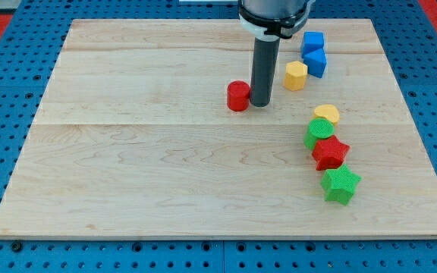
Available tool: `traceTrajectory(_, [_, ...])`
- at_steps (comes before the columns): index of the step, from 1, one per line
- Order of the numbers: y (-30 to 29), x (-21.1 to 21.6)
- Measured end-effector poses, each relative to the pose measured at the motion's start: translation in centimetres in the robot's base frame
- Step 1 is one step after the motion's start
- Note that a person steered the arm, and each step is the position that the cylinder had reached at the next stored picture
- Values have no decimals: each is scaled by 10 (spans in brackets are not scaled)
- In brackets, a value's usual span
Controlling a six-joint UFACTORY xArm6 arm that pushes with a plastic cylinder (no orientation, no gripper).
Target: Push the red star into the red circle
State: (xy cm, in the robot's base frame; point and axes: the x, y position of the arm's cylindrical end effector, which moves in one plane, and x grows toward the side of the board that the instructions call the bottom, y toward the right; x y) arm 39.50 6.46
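Note:
The red star [330,152] lies at the view's right, between a green circle [319,133] above it and a green star [340,184] below it, touching both. The red circle [238,95] stands near the middle of the board's upper half. My tip [261,103] is down on the board just to the right of the red circle, touching or nearly touching it. The tip is well to the upper left of the red star.
A yellow circle [326,114] sits above the green circle. A yellow hexagon [295,76] and two blue blocks [314,53] stand at the upper right. The wooden board [127,174] rests on a blue perforated table.

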Motion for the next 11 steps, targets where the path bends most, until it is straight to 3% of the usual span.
traceTrajectory(1, [-31,-6])
traceTrajectory(2, [-5,-6])
traceTrajectory(3, [142,-5])
traceTrajectory(4, [241,2])
traceTrajectory(8, [244,18])
traceTrajectory(10, [233,93])
traceTrajectory(11, [173,113])
